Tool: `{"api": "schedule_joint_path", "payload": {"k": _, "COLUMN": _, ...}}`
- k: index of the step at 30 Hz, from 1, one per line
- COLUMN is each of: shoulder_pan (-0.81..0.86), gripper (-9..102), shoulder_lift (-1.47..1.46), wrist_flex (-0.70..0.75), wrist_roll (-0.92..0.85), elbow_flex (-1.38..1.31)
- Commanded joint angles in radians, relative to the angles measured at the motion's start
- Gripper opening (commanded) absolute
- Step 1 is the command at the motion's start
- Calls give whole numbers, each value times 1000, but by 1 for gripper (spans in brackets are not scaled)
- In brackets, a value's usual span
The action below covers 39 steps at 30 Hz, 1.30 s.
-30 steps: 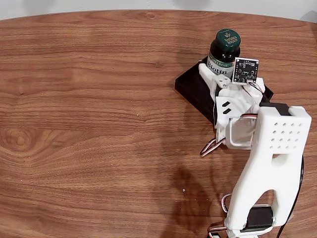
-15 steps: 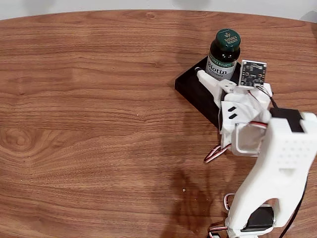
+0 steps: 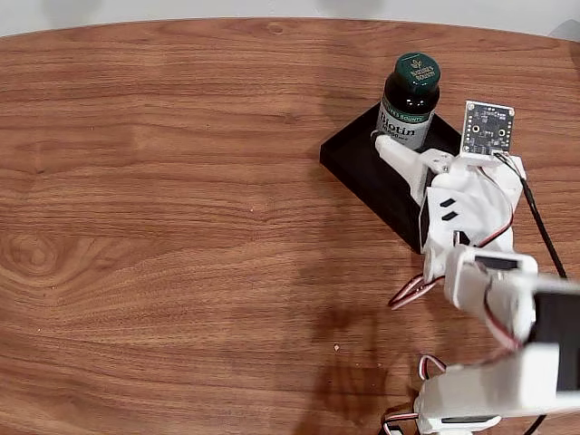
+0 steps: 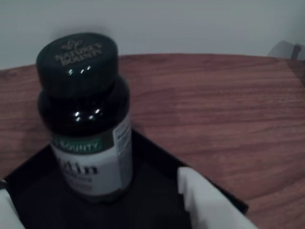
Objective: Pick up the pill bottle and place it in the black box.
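The white two-finger gripper (image 3: 391, 145) is seen drawn back from where it was a second ago, its fingers apart and clear of the small dark bottle with green cap and white "Biotin" label (image 3: 410, 100). The bottle is left standing upright inside the shallow matte black square tray (image 3: 349, 156); placement is judged done.

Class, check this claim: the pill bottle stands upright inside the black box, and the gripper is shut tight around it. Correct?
Not quite. The pill bottle does stand upright in the black box, but the gripper is not shut on it. The wrist view shows its fingers spread apart, clear of the bottle.
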Motion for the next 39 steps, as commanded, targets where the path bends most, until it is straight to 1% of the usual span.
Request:
{"api": "schedule_joint_path", "payload": {"k": 1, "shoulder_pan": -23, "gripper": 40, "shoulder_lift": 281, "wrist_flex": 192, "wrist_roll": 15, "elbow_flex": 49}}
{"api": "schedule_joint_path", "payload": {"k": 6, "shoulder_pan": -64, "gripper": 35, "shoulder_lift": 526, "wrist_flex": 546, "wrist_roll": -6, "elbow_flex": 95}}
{"api": "schedule_joint_path", "payload": {"k": 12, "shoulder_pan": -92, "gripper": 32, "shoulder_lift": 802, "wrist_flex": 933, "wrist_roll": -32, "elbow_flex": 133}}
{"api": "schedule_joint_path", "payload": {"k": 17, "shoulder_pan": -124, "gripper": 30, "shoulder_lift": 908, "wrist_flex": 1212, "wrist_roll": -67, "elbow_flex": 107}}
{"api": "schedule_joint_path", "payload": {"k": 23, "shoulder_pan": -132, "gripper": 28, "shoulder_lift": 1017, "wrist_flex": 1428, "wrist_roll": -75, "elbow_flex": 127}}
{"api": "schedule_joint_path", "payload": {"k": 31, "shoulder_pan": -57, "gripper": 25, "shoulder_lift": 1212, "wrist_flex": 1562, "wrist_roll": -17, "elbow_flex": 287}}
{"api": "schedule_joint_path", "payload": {"k": 34, "shoulder_pan": -49, "gripper": 22, "shoulder_lift": 1272, "wrist_flex": 1680, "wrist_roll": -31, "elbow_flex": 287}}
{"api": "schedule_joint_path", "payload": {"k": 36, "shoulder_pan": -48, "gripper": 19, "shoulder_lift": 1302, "wrist_flex": 1726, "wrist_roll": -54, "elbow_flex": 287}}
{"api": "schedule_joint_path", "payload": {"k": 39, "shoulder_pan": -43, "gripper": 13, "shoulder_lift": 1353, "wrist_flex": 1850, "wrist_roll": -55, "elbow_flex": 287}}
